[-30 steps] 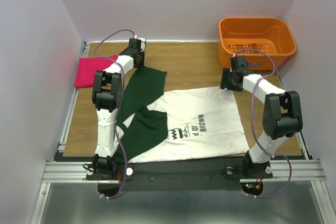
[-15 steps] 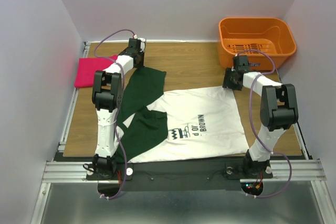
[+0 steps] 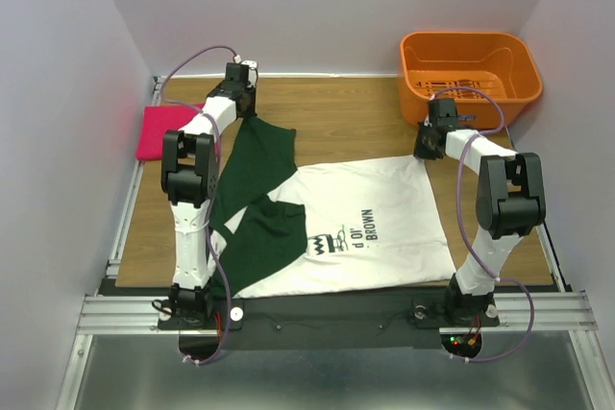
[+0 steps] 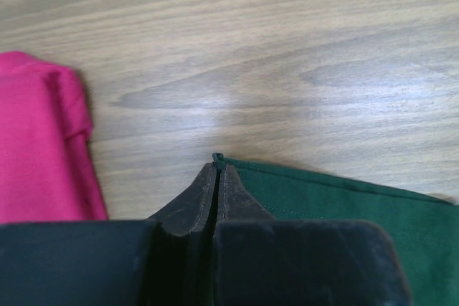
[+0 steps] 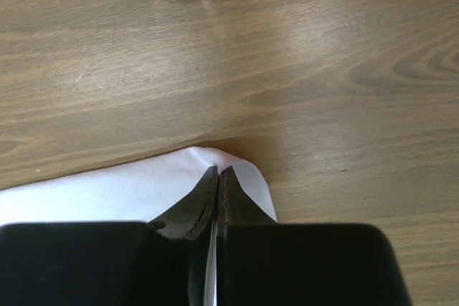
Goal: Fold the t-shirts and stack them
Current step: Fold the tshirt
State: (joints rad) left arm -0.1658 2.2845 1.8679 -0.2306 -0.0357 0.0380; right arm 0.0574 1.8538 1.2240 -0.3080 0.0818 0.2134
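Both far corners of the white t-shirt (image 3: 375, 208) gripped for folding.
Pinching cloth: left claw (image 4: 217, 168) at green sleeve tip, right claw (image 5: 218, 177) at white corner; shirt flat on the desk (image 3: 346, 117).

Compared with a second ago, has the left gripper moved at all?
Yes. The left gripper, shut on the dark green sleeve, has shifted left, toward the folded pink t-shirt.

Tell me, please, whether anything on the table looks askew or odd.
The white t-shirt lies crooked: one green sleeve is flopped over its chest, while the left gripper and right gripper pinch far corners.
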